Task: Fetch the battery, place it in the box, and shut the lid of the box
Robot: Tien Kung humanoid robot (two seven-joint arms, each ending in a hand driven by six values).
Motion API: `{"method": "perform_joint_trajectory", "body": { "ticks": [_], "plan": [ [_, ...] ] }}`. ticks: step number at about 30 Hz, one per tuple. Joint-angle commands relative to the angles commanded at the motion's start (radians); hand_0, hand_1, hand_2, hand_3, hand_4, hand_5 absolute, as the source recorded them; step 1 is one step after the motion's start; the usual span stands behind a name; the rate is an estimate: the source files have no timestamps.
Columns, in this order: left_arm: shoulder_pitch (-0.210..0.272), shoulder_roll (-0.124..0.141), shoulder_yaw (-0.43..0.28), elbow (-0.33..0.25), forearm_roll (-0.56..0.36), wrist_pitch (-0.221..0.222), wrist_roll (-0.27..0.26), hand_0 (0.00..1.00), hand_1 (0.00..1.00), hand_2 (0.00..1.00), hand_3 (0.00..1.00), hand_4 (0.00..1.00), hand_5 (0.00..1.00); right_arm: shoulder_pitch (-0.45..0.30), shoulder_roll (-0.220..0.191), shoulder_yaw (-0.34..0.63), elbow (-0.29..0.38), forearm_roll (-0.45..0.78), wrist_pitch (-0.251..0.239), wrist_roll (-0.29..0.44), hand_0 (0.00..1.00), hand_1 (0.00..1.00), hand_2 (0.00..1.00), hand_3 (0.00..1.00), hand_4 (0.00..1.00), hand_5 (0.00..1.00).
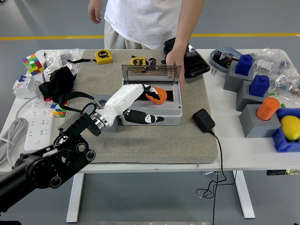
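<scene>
The orange battery (158,95) lies tilted inside the open grey box (174,117) on the grey mat. My left hand (152,105) reaches in over the box from the left. Its white fingers are spread, with their tips against the battery's left side. The thumb (149,118) lies along the box's front wall, apart from the battery. The box's clear lid (140,74) stands upright at the back. A person's hand (174,61) at the far side rests on the lid's right end and holds it open. My right arm is out of view.
A black adapter (203,119) with a cable lies right of the box. Tape measures (104,56) and a black case (194,63) lie behind it. A black bag (60,84), cube (32,63) and power strip (35,126) are left. Grey blocks (255,119) with coloured pieces stand right.
</scene>
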Motion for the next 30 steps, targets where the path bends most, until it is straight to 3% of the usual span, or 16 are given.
{"method": "perform_joint_trajectory", "body": {
  "ticks": [14,17,22,29,30],
  "plan": [
    [-0.048,-0.145,0.049,0.057,-0.05,-0.003,-0.009,0.579,0.608,0.609,0.568,0.998,0.436,0.001,0.003,0.0,0.001,0.001,0.0,0.001,0.555,0.584,0.574,0.542,0.918,0.474],
    [-0.053,-0.15,0.04,0.042,-0.05,-0.002,-0.012,0.577,0.605,0.611,0.568,0.998,0.436,0.001,0.003,0.003,0.002,-0.002,0.0,0.001,0.554,0.584,0.573,0.542,0.918,0.473],
    [-0.069,-0.137,-0.002,0.026,-0.047,0.005,-0.02,0.577,0.605,0.611,0.568,0.998,0.436,-0.002,0.002,0.002,0.001,-0.001,0.0,0.001,0.554,0.584,0.573,0.542,0.918,0.473],
    [-0.092,-0.127,-0.09,0.048,-0.022,0.011,-0.01,0.579,0.615,0.62,0.582,0.998,0.435,0.0,0.002,0.004,0.001,-0.001,-0.001,0.001,0.556,0.584,0.573,0.541,0.918,0.474],
    [-0.096,-0.128,-0.099,0.056,-0.016,0.009,-0.006,0.701,0.709,0.686,0.68,0.998,0.442,0.0,0.002,0.005,0.002,-0.002,-0.001,0.001,0.556,0.584,0.573,0.541,0.918,0.473]
  ]
}}
